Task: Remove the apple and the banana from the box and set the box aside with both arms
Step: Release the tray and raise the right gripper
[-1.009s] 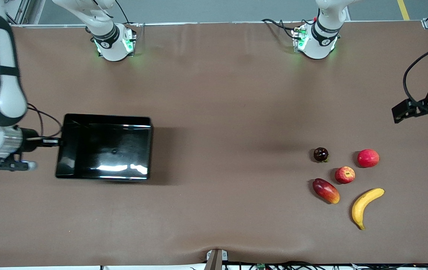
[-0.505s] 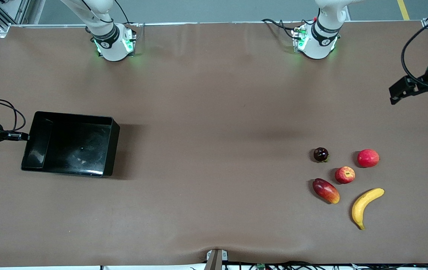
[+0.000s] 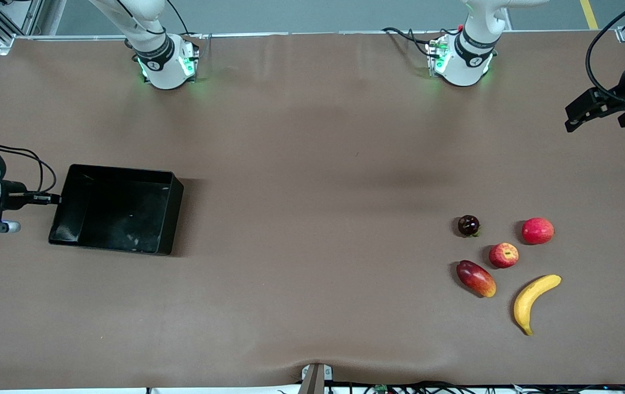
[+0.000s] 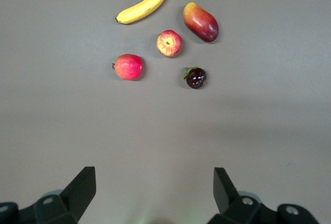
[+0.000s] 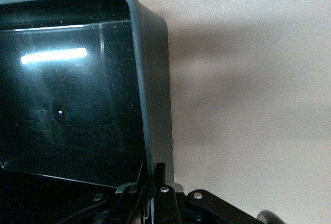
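- The right gripper (image 3: 52, 199) is clamped on the wall of the box (image 3: 167, 213) at the right arm's end of the table; in the right wrist view its fingers (image 5: 160, 182) pinch the rim of that wall (image 5: 155, 105).
- The box is open-topped, black and glossy, with nothing in it; whether its base rests flat on the table (image 3: 312, 164) I cannot tell.
- The left gripper (image 3: 575, 117) hangs over the table edge at the left arm's end, well apart from the fruits; in the left wrist view its fingers (image 4: 77, 188) are spread wide with nothing between them.
- The fruits lie in a loose cluster toward the left arm's end, none touching another.
- The banana (image 3: 531, 302) lies nearest the front camera.
- The apple (image 3: 503, 255) with yellowish streaks sits in the middle of the cluster.
- A red-and-yellow mango (image 3: 475, 278) lies beside the banana.
- A round red fruit (image 3: 537, 230) and a small dark fruit (image 3: 468, 225) lie farther from the front camera than the apple.
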Controlling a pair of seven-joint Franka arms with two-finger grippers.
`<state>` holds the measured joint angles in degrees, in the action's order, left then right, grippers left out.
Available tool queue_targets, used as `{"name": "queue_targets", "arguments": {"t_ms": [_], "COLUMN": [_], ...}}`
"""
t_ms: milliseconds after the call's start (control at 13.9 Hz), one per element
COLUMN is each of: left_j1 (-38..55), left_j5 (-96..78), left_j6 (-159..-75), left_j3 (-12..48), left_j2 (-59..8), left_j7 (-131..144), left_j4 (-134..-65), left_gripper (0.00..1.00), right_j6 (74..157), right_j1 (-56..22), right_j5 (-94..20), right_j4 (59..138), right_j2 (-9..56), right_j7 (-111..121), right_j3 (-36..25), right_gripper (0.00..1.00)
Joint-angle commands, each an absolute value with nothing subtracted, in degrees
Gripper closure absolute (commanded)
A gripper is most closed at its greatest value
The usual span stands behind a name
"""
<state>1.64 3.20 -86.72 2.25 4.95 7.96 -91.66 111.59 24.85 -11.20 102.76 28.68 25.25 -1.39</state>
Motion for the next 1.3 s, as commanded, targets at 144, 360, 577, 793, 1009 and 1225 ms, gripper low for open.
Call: {"name": "queue_targets", "arguments": {"t_ms": [144,360,577,793,1009,1225], "left_j1": [2.11,2.02,2.20,2.20,2.11,2.20], "left_j5": [2.29,2.29,1.85,0.18,0.26,0.61], "left_j6": [-86.40,-86.40,-86.40,-86.31,-85.52,-85.61], "left_j3": [2.02,2.02,2.72,2.81,3.78,4.31], "left_j2": [5.89,5.80,6.15,6.94,7.47,6.68], "left_j7": [9.49,9.40,10.02,8.18,7.74,7.74], "left_j4": [-92.46,-92.46,-93.43,-94.31,-94.39,-93.78], "left_gripper": [0.00,0.00,0.00,0.00,0.00,0.00], "right_j6": [110.48,103.82,102.22,101.78,100.73,95.38], "right_j1": [26.90,24.01,20.59,14.78,10.38,7.14], "right_j5": [-12.57,-12.04,-11.78,-3.98,-3.33,-2.91], "right_j4": [100.91,92.76,85.81,76.93,70.51,69.17], "right_j2": [28.92,28.39,29.00,29.88,28.31,25.76], "right_j7": [26.36,27.68,33.20,37.62,37.44,37.09], "right_j3": [-0.09,0.18,0.18,0.09,0.35,1.32], "right_gripper": [0.00,0.00,0.00,0.00,0.00,0.00]}}
